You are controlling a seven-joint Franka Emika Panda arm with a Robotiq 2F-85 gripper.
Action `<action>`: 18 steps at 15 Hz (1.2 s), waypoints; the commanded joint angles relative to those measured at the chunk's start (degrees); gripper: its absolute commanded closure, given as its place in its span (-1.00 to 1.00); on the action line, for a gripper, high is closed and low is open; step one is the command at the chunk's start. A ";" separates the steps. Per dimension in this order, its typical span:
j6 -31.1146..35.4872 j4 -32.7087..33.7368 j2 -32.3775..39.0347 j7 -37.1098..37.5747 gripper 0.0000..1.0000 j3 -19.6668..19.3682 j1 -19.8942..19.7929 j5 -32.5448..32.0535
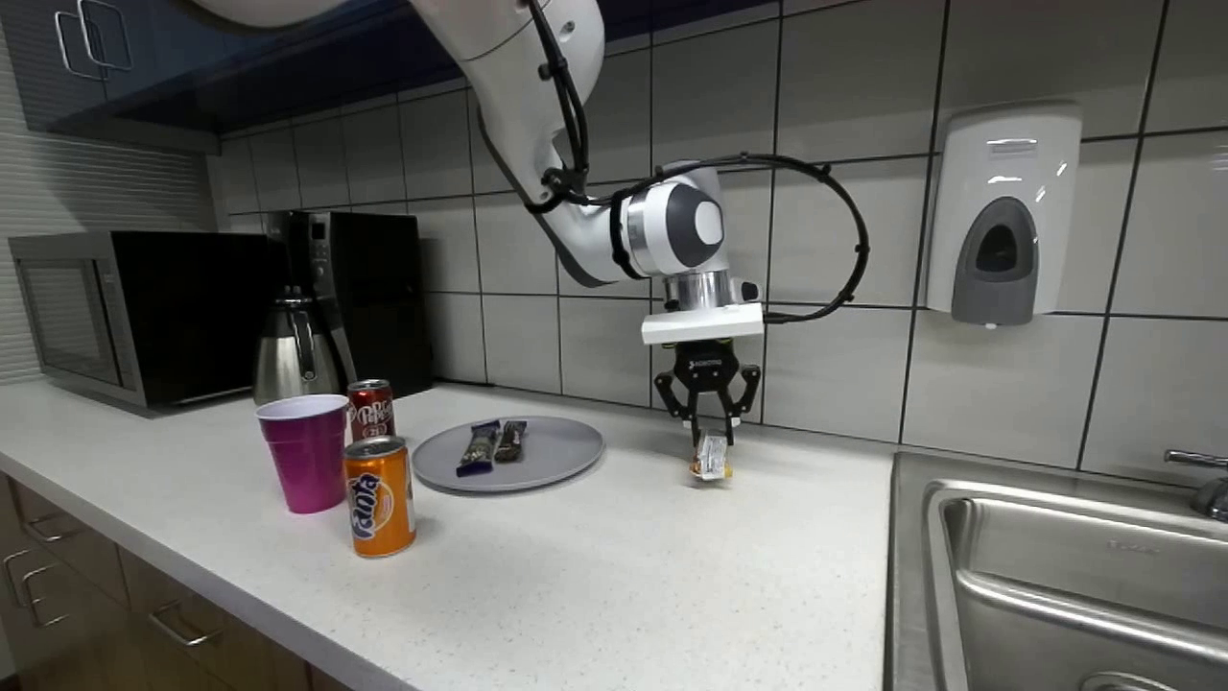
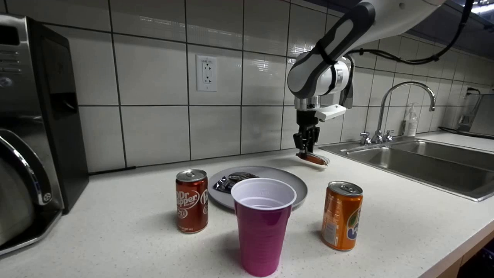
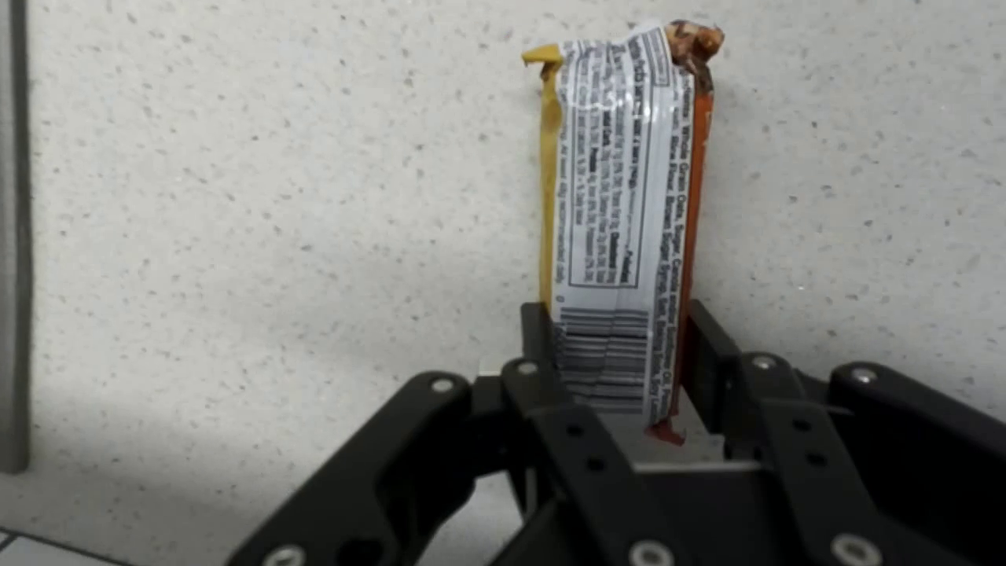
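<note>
The gripper (image 1: pixel 712 439) pinches a wrapped snack bar (image 3: pixel 617 204) between its jaws, at the far side of the counter (image 1: pixel 614 585). In both exterior views, a gray plate (image 1: pixel 566 449) lies left, the sink (image 1: pixel 913 566) right

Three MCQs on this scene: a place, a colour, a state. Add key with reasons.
1. Where are the two dark wrapped bars?
A) on the microwave
B) on the grey plate
C) in the sink

2. What colour is the cup?
A) magenta
B) green
C) black

3. How does the gripper stand?
A) wide open
B) shut on nothing
C) closed on a white-labelled bar

1 B: both lie on it in an exterior view.
2 A: magenta outside in both exterior views.
3 C: in the wrist view, fingers meet the bar's two long sides.
</note>
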 commanded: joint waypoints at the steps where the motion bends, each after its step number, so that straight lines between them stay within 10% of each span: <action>1: -0.81 -0.90 -1.69 3.26 0.65 0.56 2.18 -2.79; 18: -1.75 0.05 -1.94 5.68 0.65 2.04 10.37 -8.44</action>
